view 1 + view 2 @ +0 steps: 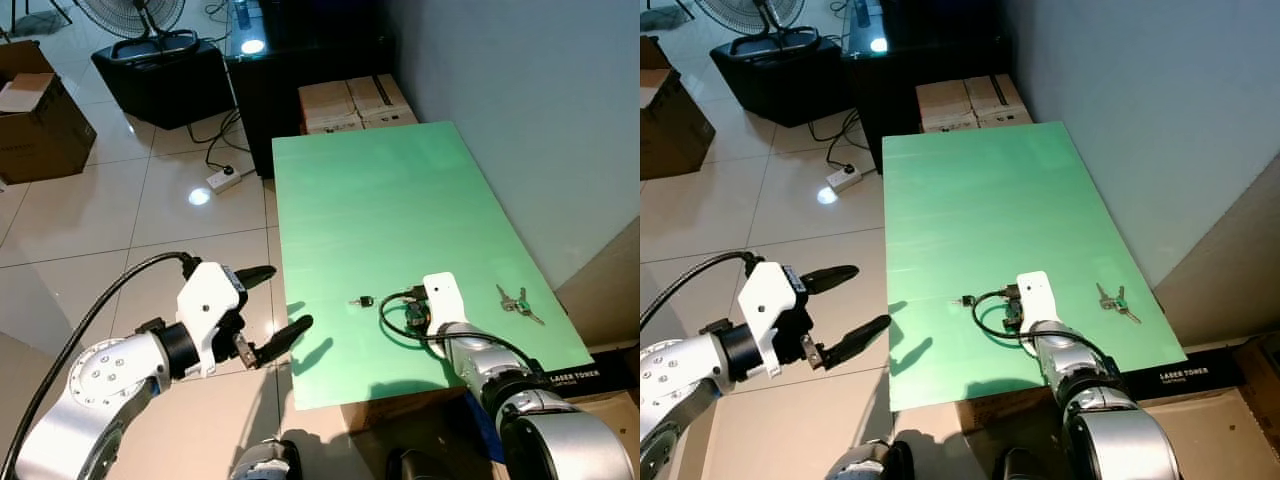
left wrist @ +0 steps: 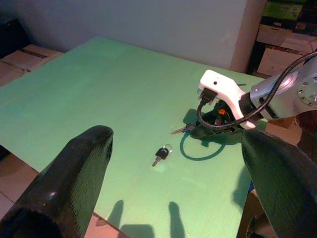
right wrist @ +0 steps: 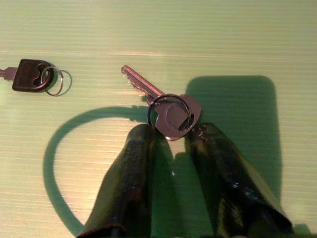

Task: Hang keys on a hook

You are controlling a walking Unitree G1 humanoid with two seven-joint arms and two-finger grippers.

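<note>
A green board (image 1: 400, 200) serves as the table top. On it lies a silver key (image 3: 171, 113) with a ring. My right gripper (image 3: 172, 133) is down on the board, its fingertips closed on the lower edge of that key's head. A black-headed key (image 1: 362, 300) with its own ring lies a little to the left. A bunch of keys (image 1: 518, 301) rests near the board's right edge. My left gripper (image 1: 288, 296) hangs open over the floor, just off the board's left edge, with nothing in it.
Behind the board stand cardboard boxes (image 1: 355, 103) and a dark cabinet (image 1: 300, 60). A black speaker (image 1: 165, 75), a power strip (image 1: 222, 180) and another carton (image 1: 35, 120) sit on the tiled floor to the left. A wall (image 1: 540, 110) runs along the right.
</note>
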